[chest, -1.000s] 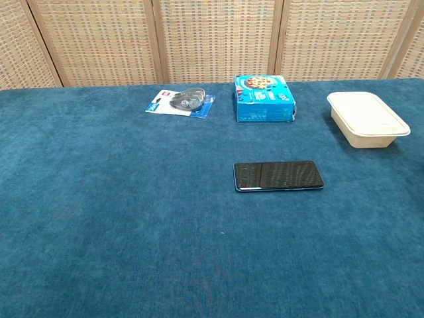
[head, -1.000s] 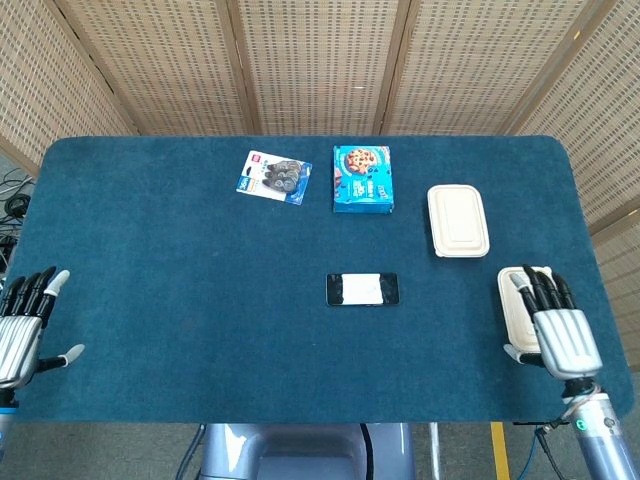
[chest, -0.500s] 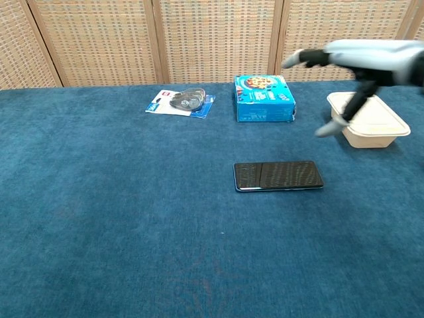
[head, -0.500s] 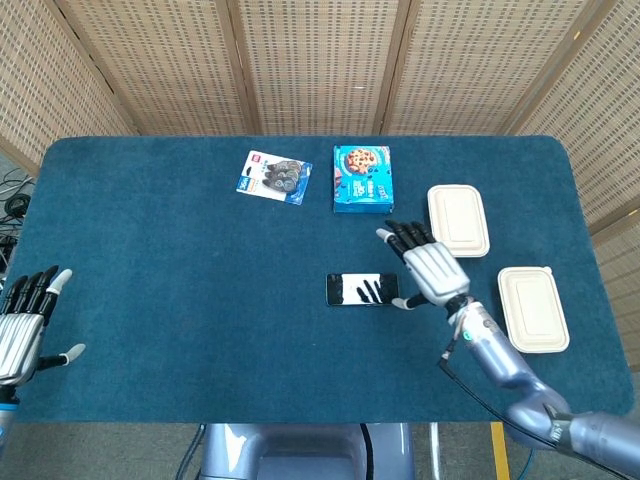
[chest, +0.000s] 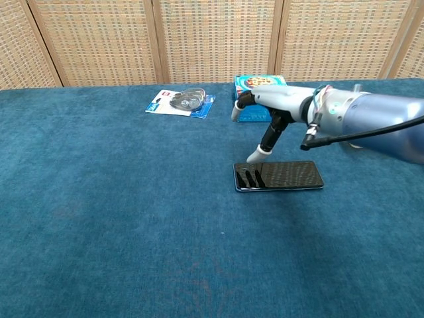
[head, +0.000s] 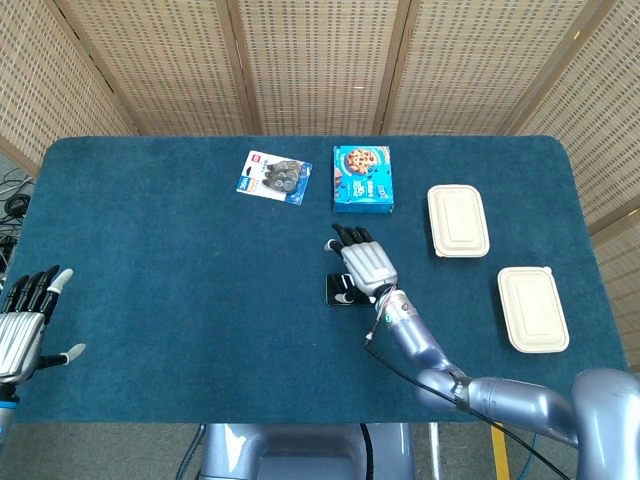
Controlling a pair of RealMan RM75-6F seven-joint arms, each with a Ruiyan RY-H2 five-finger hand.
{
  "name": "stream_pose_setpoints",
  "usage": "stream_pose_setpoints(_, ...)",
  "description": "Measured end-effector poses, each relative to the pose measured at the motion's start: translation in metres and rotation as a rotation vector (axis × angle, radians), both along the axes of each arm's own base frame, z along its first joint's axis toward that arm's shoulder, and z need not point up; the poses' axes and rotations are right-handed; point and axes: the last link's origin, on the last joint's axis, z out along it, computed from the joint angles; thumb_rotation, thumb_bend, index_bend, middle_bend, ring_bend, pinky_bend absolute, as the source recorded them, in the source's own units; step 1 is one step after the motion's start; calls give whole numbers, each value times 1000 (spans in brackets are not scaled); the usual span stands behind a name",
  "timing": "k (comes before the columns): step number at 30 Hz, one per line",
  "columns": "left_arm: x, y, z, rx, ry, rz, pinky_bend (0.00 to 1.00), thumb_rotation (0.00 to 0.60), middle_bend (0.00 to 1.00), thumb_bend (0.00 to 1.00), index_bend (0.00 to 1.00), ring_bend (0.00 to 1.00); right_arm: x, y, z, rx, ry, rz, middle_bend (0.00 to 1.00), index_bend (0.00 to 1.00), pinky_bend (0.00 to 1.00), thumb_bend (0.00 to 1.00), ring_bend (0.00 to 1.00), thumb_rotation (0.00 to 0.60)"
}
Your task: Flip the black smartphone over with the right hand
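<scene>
The black smartphone (chest: 285,175) lies flat on the blue table cloth, screen glossy, long side left to right. In the head view only its left end (head: 335,293) shows, the rest is under my right hand (head: 366,266). Seen from the chest camera, my right hand (chest: 278,103) hovers above the phone's left half with fingers stretched out and apart, holding nothing. Its thumb (chest: 256,156) points down close to the phone's far edge; I cannot tell if it touches. My left hand (head: 22,330) stays open at the table's left front edge.
Behind the phone stand a blue cookie box (head: 362,178) and a flat blister pack (head: 274,177) of dark grey items. Two cream lidded containers (head: 458,220) (head: 532,308) sit to the right. Wicker screens enclose the table (head: 150,260).
My right hand has swept from the table's right front edge leftward past the containers and now hangs over the phone. The phone and my left hand have not moved.
</scene>
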Motion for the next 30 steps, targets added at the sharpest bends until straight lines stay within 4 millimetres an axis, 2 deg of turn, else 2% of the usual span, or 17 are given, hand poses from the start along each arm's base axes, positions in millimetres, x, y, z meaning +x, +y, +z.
stream_pose_setpoints(7,0,0,0,-3,-1,2,0,600,0,0,0,0,-3,3,-24,20,49,-71,0,231,0,53,0,600)
stream_pose_setpoints(13,0,0,0,-3,-6,0,0,600,0,0,0,0,-7,10,-40,42,107,-58,0,232,0,53,0,600)
stream_pose_setpoints(25,0,0,0,-8,-8,0,0,600,0,0,0,0,-13,8,-46,43,107,-85,0,234,0,58,0,600)
stream_pose_setpoints(30,0,0,0,-6,-8,0,0,600,0,0,0,0,-16,7,-50,53,118,-102,0,242,0,130,0,600)
